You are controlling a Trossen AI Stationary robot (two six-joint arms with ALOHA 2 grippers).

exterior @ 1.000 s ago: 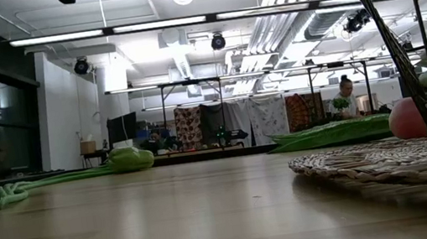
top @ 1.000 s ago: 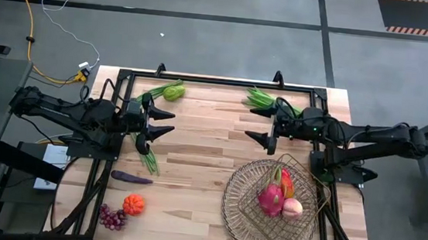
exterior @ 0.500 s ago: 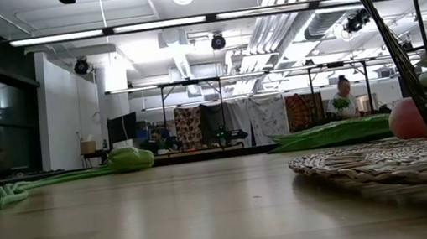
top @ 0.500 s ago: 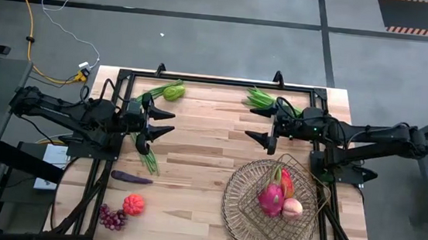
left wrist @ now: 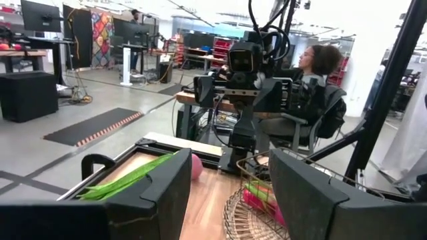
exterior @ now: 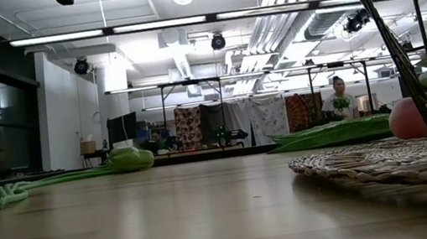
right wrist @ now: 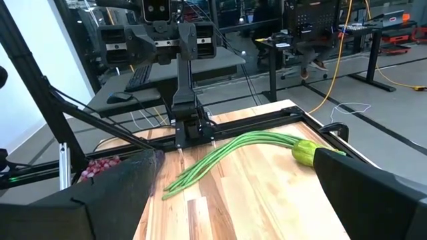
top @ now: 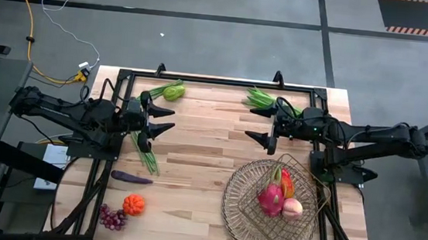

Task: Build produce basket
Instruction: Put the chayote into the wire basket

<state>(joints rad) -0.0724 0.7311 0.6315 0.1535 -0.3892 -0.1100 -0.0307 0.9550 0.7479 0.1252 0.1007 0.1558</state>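
Left claw (top: pixel 161 123) is hovering part-open and empty over the table's (top: pixel 195 157) nine o'clock edge, right claw (top: pixel 259 125) gaping wide at two o'clock, with limp, light green beans (top: pixel 147 154) awaiting a mid-bundle pinch and the basket (top: pixel 237 215) sitting at five o'clock.

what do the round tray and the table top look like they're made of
The large round tan tray looks like woven wicker or rattan with a matte finish: a nearly flat weave, a braided rim, and a separate dark wire basket standing on it in the low view. The pale table top looks like butcher-block wood: narrow light planks with visible joints and a faint sheen, so probably sealed.
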